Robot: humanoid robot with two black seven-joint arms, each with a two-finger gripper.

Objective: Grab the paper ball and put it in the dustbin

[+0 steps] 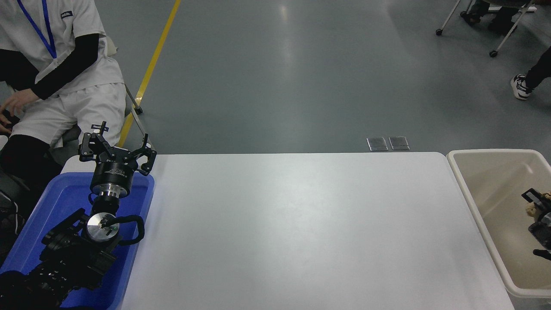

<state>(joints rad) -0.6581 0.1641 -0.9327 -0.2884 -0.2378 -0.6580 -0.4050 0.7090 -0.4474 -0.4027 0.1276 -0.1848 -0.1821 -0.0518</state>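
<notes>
Spanning most of the view: white table (pixel 292 224), its far edge against grey floor (pixel 292 73). Hanging off the table's right end: beige dustbin (pixel 467 189), thick off-white rim, cut by the picture's right edge. Sitting at the left end: blue tub (pixel 60 193), partly covered by the left arm. Seated beyond the far left corner: person (pixel 64 77) in white with black sleeves and a blue lanyard, one hand (pixel 15 103) low near the knee. Parked over the blue tub: left gripper (pixel 116 150), pointing away from the camera, fingers spread apart, nothing between them. Poking in from the right edge, inside the dustbin: right gripper (pixel 540 211), only partly in view; fingers too cropped to tell whether apart or closed. Tucked against that gripper, within the dustbin's walls: ball (pixel 531 210), a small tan scrap showing at the black finger; held or lying loose, cannot tell. Lying on the floor behind the table: two small metal plates (pixel 387 143), side by side.
</notes>
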